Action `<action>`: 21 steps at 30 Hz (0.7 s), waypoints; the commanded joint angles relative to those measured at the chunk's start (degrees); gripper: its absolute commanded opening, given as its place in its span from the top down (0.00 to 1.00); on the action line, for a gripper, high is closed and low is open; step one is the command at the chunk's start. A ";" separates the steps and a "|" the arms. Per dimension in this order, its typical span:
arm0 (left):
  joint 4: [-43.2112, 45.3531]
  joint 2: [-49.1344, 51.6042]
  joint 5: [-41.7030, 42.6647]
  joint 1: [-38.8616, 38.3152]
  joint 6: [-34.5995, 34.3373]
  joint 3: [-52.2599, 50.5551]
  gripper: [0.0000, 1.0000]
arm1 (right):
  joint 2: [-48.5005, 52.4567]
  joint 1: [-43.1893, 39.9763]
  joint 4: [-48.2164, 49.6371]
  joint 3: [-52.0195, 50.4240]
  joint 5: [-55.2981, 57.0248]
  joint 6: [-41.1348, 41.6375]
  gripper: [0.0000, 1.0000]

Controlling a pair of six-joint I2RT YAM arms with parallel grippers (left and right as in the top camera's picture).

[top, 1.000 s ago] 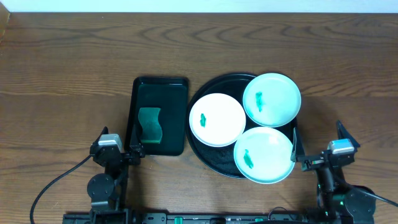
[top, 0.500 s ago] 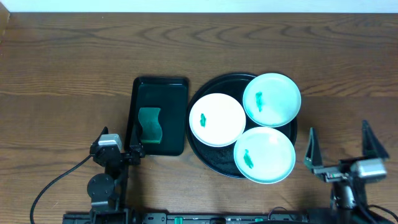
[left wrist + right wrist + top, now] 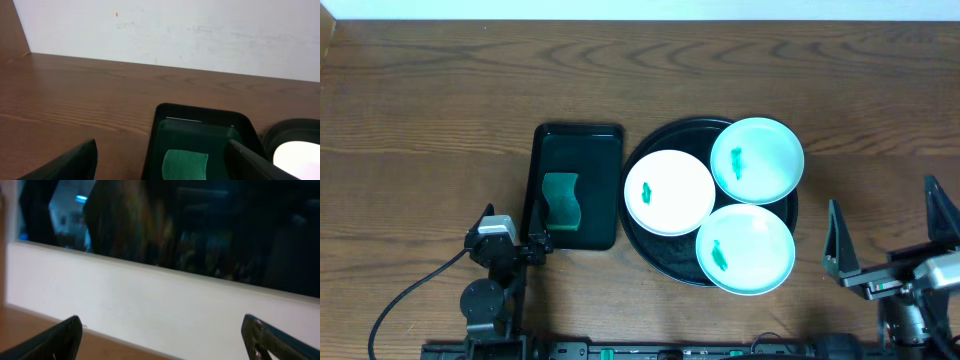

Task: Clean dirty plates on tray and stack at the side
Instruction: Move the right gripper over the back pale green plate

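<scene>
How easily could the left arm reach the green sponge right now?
Probably yes. The left gripper is open and faces the green sponge, which lies uncovered in the rectangular tray; only the tray's low rim lies between them.

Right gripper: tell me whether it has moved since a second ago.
Yes. The right gripper has moved right, away from the tray.

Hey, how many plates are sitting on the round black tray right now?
3. The white plate lies at the tray's left, the far mint plate at its upper right, the near mint plate at its lower right. None seems hidden.
</scene>
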 commanded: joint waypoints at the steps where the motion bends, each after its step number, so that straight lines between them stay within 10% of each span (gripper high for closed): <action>1: -2.36 -0.33 -0.09 -0.11 -0.11 -0.66 0.19 | 4.31 0.87 -4.98 6.05 -5.03 0.83 0.01; 21: -2.36 -0.33 -0.09 -0.11 -0.11 -0.66 0.19 | 40.83 0.87 -51.52 38.80 -12.33 0.81 0.01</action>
